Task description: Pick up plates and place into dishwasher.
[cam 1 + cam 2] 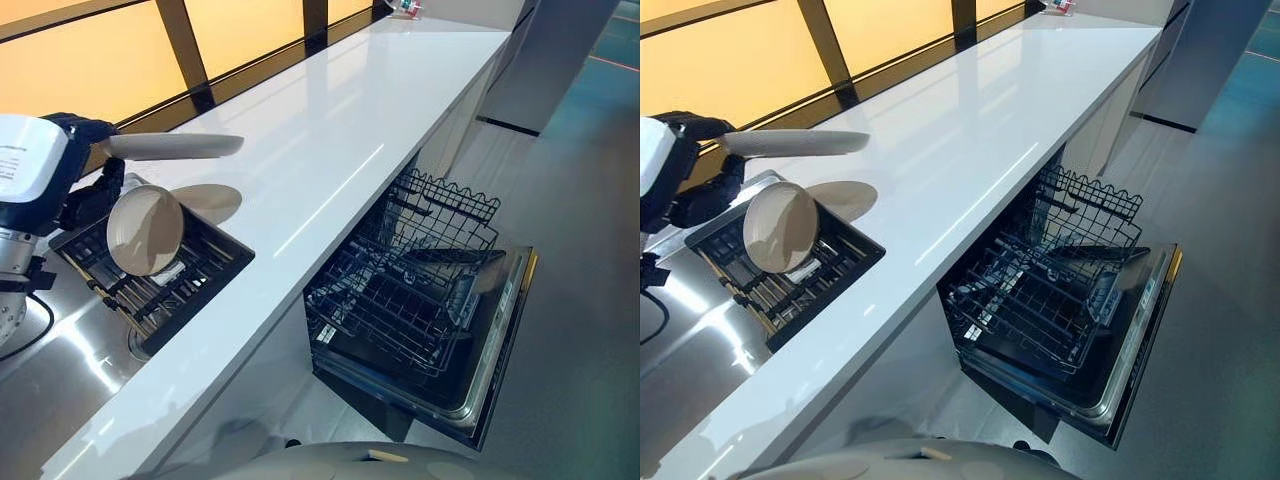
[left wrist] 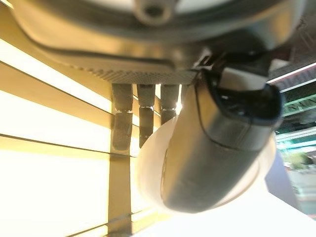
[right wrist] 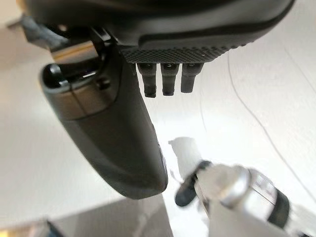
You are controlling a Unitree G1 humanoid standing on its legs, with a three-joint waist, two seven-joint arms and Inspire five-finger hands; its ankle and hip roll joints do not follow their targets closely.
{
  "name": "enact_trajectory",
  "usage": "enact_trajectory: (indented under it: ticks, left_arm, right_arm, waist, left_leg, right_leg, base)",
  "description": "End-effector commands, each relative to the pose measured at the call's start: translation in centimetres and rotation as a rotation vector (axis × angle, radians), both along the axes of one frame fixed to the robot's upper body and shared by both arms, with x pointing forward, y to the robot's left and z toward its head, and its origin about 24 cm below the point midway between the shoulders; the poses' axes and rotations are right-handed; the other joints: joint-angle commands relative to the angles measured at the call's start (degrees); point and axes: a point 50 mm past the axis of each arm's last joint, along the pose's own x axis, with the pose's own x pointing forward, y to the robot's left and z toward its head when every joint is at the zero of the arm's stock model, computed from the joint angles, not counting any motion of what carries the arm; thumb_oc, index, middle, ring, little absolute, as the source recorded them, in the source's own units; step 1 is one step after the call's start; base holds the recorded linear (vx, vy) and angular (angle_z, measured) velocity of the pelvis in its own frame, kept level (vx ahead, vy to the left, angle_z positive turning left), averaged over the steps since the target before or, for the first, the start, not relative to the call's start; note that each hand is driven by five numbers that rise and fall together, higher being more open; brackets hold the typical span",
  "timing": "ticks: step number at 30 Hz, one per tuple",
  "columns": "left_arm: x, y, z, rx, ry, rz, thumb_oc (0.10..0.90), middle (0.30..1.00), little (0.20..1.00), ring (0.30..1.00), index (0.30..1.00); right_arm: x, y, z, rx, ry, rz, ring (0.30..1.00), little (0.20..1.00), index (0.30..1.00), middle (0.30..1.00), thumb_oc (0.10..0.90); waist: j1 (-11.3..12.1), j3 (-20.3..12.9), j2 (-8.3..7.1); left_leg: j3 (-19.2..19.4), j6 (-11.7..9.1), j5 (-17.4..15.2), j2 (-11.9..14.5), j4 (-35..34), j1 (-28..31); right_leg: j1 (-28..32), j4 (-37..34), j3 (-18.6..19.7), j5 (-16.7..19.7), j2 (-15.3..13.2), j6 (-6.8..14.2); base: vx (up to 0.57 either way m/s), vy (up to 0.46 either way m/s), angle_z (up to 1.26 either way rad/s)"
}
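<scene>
In the left eye view, the left robot hand (image 1: 85, 160) is holding a flat beige ceramic plate (image 1: 170, 147) by its rim at the frame's left, over the glossy white tabletop (image 1: 330, 130); such a shallow hold risks it tipping out before reaching the black wire dishwasher rack (image 1: 400, 290) at lower right. In the left wrist view, thumb and fingers (image 2: 143, 118) are clamping the plate, which is jutting out beyond them. In the right wrist view, the right robot hand (image 3: 148, 54) is hanging empty, its fingers relaxed.

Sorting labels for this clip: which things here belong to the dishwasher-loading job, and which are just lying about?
Job:
left hand holding plate
plate in the drying rack
drying rack
open dishwasher's rack

Lying about:
small item at the counter's far end
</scene>
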Motion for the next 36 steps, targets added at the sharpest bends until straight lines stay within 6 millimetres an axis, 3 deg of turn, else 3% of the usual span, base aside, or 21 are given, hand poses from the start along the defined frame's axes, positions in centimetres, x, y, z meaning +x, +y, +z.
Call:
enact_trajectory:
  ticks: [1, 5, 9, 10, 12, 17, 24, 28, 32, 36]
  left_arm:
    - [-0.8, -0.8, 8.0, -0.017, -0.362, -0.069, 0.100, 0.300, 0.200, 0.300, 0.300]
    - [-1.2, -1.1, 8.3, -0.075, -0.439, -0.099, 0.100, 0.300, 0.200, 0.300, 0.300]
    - [-2.0, -1.2, 8.5, -0.106, -0.521, -0.113, 0.100, 0.300, 0.200, 0.300, 0.300]
    - [-2.3, -1.1, 8.5, -0.124, -0.545, -0.115, 0.100, 0.300, 0.200, 0.300, 0.300]
    - [-2.8, -0.9, 8.5, -0.160, -0.573, -0.134, 0.100, 0.300, 0.200, 0.300, 0.300]
    - [-3.5, -0.9, 7.7, -0.237, -0.599, -0.182, 0.100, 0.300, 0.200, 0.300, 0.300]
    - [-1.1, -3.3, 5.2, -0.288, -0.492, -0.284, 0.100, 0.300, 0.200, 0.300, 0.300]
    - [0.1, -4.6, 4.2, -0.285, -0.412, -0.334, 0.100, 0.300, 0.200, 0.300, 0.300]
    - [1.1, -5.9, 3.9, -0.275, -0.332, -0.385, 0.100, 0.300, 0.200, 0.300, 0.300]
    - [1.9, -6.8, 3.8, -0.263, -0.276, -0.427, 0.100, 0.300, 0.200, 0.300, 0.300]
  right_arm:
    - [1.9, -4.8, 2.4, -0.313, -0.072, -0.158, 0.900, 0.900, 0.900, 0.900, 0.800]
    - [5.2, -5.9, 4.4, -0.568, -0.165, -0.232, 0.900, 0.900, 0.900, 0.900, 0.800]
    - [11.1, -5.5, 8.3, -0.893, -0.237, -0.024, 0.900, 0.900, 0.900, 0.900, 0.800]
    - [13.2, -5.2, 10.4, -1.024, -0.302, 0.072, 0.900, 0.900, 0.900, 0.900, 0.800]
    - [15.4, -5.0, 13.2, -1.179, -0.386, 0.190, 0.900, 0.900, 0.900, 0.900, 0.800]
    - [19.6, -3.0, 20.7, -1.487, -0.701, 0.504, 0.900, 0.900, 0.900, 0.900, 0.800]
    - [23.1, -0.5, 30.1, -1.758, -1.150, 0.809, 0.900, 0.900, 0.900, 0.900, 0.800]
    - [24.0, 1.5, 33.3, -1.858, -1.285, 0.980, 0.900, 0.900, 0.900, 0.900, 0.800]
    - [24.8, 3.7, 35.9, -1.832, -1.430, 1.246, 0.900, 0.900, 0.900, 0.900, 0.800]
    - [24.8, 5.3, 38.1, -1.925, -1.467, 1.410, 0.900, 0.900, 0.900, 0.900, 0.800]
  waist:
    - [-0.5, 1.8, 3.13]
    - [-0.9, 1.8, 3.46]
    - [-1.4, 1.9, 3.57]
    - [-1.7, 1.8, 3.63]
    - [-2.2, 1.7, 3.67]
    - [-3.6, 1.5, 3.46]
    - [-3.4, 0.7, 2.62]
    - [-2.9, 0.2, 2.35]
    - [-2.4, -0.4, 2.03]
    - [-2.0, -0.9, 1.60]
  left_leg:
    - [-2.6, 2.3, -7.4, -4.5, 0.4, 1.3]
    - [-2.6, 2.4, -7.3, -4.5, 0.4, 1.2]
    - [-2.1, 2.5, -7.3, -4.6, 0.4, 1.3]
    - [-1.6, 2.6, -7.3, -4.6, 0.4, 1.3]
    - [-1.2, 2.8, -7.3, -4.6, 0.4, 1.3]
    - [-0.1, 3.0, -7.2, -4.5, 0.4, 1.6]
    - [-0.3, 2.7, -7.3, -4.2, 0.4, 2.0]
    - [-0.8, 2.5, -7.2, -4.0, 0.4, 2.1]
    - [-1.6, 2.2, -6.9, -3.8, 0.4, 2.0]
    - [-2.1, 2.0, -6.7, -3.6, 0.4, 1.9]
  right_leg:
    - [-2.9, 4.9, -2.0, -2.4, 1.8, 4.5]
    - [-3.3, 5.4, -1.6, -2.3, 1.6, 4.7]
    - [-3.6, 5.9, -1.4, -2.2, 1.4, 4.9]
    - [-3.7, 6.1, -1.3, -2.0, 1.4, 5.0]
    - [-3.9, 6.5, -1.0, -1.8, 1.3, 5.2]
    - [-4.4, 7.5, -0.2, -1.3, 1.4, 5.7]
    - [-4.0, 8.0, -0.3, -1.9, 1.7, 5.3]
    - [-3.4, 7.8, -0.5, -2.5, 2.0, 4.8]
    - [-3.1, 7.6, -0.6, -3.0, 2.4, 4.2]
    - [-2.9, 7.5, -1.0, -3.4, 2.7, 3.7]
  base:
    - [-0.01, 0.050, 0.01]
    - [0.00, 0.059, -0.01]
    - [-0.01, 0.052, -0.03]
    - [-0.02, 0.067, -0.07]
    - [-0.02, 0.057, -0.08]
    - [-0.01, 0.024, -0.09]
    - [0.00, -0.018, -0.03]
    - [0.01, -0.047, 0.00]
    - [0.01, -0.052, 0.03]
    - [0.00, -0.047, 0.09]
